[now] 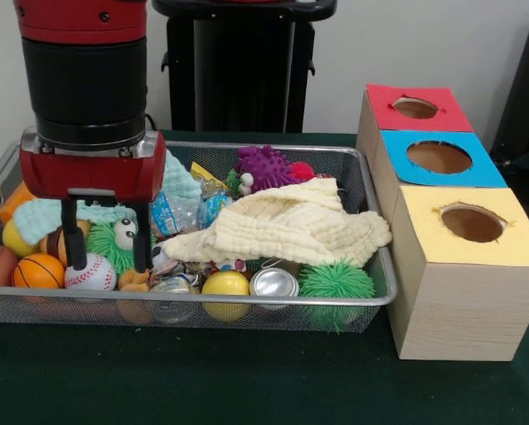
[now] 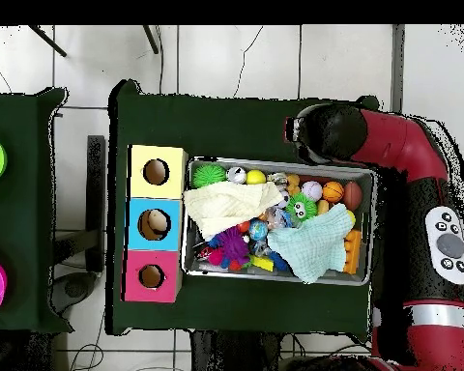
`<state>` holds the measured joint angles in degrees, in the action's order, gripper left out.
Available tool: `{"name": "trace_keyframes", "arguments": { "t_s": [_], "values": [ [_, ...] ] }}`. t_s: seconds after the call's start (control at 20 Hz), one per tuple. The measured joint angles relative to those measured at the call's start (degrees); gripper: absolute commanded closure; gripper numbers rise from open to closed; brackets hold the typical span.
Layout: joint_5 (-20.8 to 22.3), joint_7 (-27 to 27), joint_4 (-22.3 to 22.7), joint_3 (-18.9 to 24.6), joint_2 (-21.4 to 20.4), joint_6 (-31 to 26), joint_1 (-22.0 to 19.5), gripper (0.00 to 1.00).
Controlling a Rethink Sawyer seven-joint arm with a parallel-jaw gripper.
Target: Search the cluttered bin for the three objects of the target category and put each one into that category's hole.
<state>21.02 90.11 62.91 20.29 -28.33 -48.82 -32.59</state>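
No writing or brand can be read anywhere; the small bottle's label is too blurred to make out.

A dark green cloth covers the tabletop (image 1: 247, 381). On it, nearest the front camera, stands a wire mesh bin (image 1: 371, 292) full of clutter, and just beside it a row of three wooden boxes, each with a round hole in a coloured top: yellow box (image 1: 463, 266) closest, blue box (image 1: 437, 159) behind it, red box (image 1: 415, 108) farthest.

Along the bin's near edge lie a basketball (image 1: 38, 271), a baseball (image 1: 89, 273), a yellow ball (image 1: 225, 283), a silver can (image 1: 273, 283) and a spiky green ball (image 1: 337, 281). A cream cloth (image 1: 291, 226) is draped over the middle, a pale teal cloth (image 2: 313, 246) lies over the other end, and a purple spiky toy (image 1: 266, 166) sits at the far side.

The pincer (image 1: 105, 266) hangs over the bin's ball end with its two black fingers (image 1: 70, 235) spread apart and empty, tips held above the balls, one finger just above the baseball.

Beyond the tabletop are a pale wall and, seen from above, a white tiled floor (image 2: 236, 58).
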Motion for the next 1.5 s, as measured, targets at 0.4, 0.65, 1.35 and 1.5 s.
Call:
{"name": "trace_keyframes", "arguments": {
  "t_s": [0.4, 0.65, 1.35, 1.5],
  "values": [
    [-0.01, 0.0, -1.22, 0.0, 0.0, -1.3, -0.03, 0.0],
    [-0.01, 0.0, -1.38, 0.0, -0.05, -1.89, -0.02, 0.0],
    [0.0, 0.0, -1.4, 0.0, -0.59, -3.03, -0.03, 0.0],
    [0.0, 0.0, -1.4, 0.0, -0.88, -3.03, -0.03, 0.0]
  ]
}}
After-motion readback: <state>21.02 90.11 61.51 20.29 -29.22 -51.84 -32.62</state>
